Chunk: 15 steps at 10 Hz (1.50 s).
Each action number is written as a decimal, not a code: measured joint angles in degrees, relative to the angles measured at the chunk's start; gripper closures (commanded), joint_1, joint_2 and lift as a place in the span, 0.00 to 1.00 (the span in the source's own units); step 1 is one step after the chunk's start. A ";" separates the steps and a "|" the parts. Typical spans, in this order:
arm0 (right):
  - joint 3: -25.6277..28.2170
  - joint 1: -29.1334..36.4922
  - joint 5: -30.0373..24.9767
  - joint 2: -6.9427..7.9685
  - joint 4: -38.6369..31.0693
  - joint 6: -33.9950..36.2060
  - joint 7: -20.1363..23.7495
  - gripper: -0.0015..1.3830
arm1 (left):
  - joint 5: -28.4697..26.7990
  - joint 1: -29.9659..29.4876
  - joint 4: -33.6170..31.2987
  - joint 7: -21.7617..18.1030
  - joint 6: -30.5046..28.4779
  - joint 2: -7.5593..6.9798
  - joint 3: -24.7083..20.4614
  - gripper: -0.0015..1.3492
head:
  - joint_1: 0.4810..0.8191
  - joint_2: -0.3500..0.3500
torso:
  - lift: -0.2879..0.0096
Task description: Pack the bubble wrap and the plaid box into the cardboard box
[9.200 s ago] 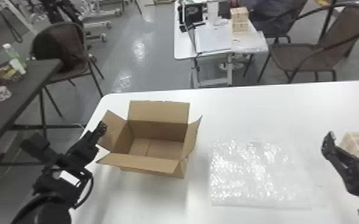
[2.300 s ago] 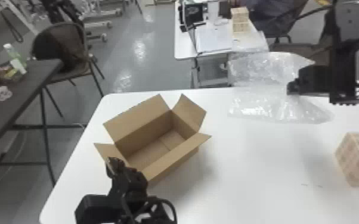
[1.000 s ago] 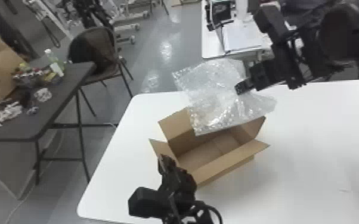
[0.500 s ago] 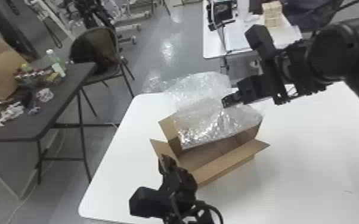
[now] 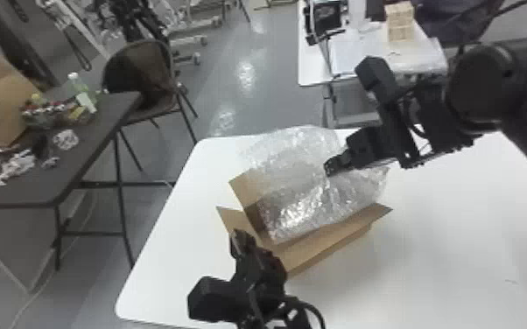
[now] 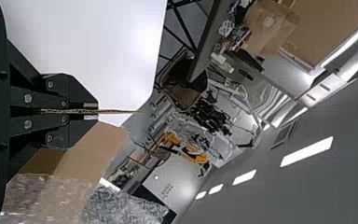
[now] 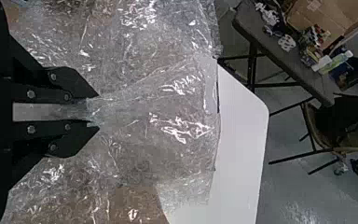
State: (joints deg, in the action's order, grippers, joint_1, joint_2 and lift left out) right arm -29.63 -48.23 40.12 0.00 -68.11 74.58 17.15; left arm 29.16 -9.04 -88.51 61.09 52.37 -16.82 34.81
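In the head view my right gripper holds the bubble wrap, which drapes over the open cardboard box, its lower part inside the opening. In the right wrist view my right gripper is shut on the bunched bubble wrap. My left gripper is at the box's near left corner in the head view. The left wrist view has my left gripper shut on a box flap seen edge-on, beside another flap.
A dark side table with a bottle, small items and a large carton stands at the left, a chair behind it. Farther back is another white table with a block stack. The box stands on the white worktable.
Over the last second, my right gripper has moved down with the bubble wrap, which has come down into the box opening. Earlier, the wrap was lifted off the table and the box turned. The left arm stays still lately.
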 measured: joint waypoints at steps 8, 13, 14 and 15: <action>14.07 6.03 -6.52 0.00 -11.83 0.70 -4.31 0.08 | -0.98 -1.34 -0.15 -0.01 0.25 0.77 -1.68 0.90 | 0.63 1.00 | 0.63; 38.98 30.96 -1.96 -2.02 -45.56 -12.55 -22.48 0.08 | -1.66 -2.03 -0.25 -0.01 1.24 2.03 -2.93 0.90 | 0.63 0.69 | 0.63; 40.60 36.68 -4.85 -2.40 -51.53 -16.69 -23.36 0.08 | -1.67 -2.07 -0.25 0.04 1.55 2.06 -2.93 0.90 | 0.63 0.63 | 0.63; 41.47 43.57 -9.17 -2.27 -56.88 -21.67 -23.94 0.08 | -1.66 -2.15 -0.25 0.07 1.86 2.14 -2.90 0.90 | 0.63 0.57 | 0.63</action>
State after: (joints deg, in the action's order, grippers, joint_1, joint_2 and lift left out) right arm 11.84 -4.66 30.95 -2.27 -124.99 52.91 -6.79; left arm 27.50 -11.19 -88.76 61.16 54.23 -14.68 31.91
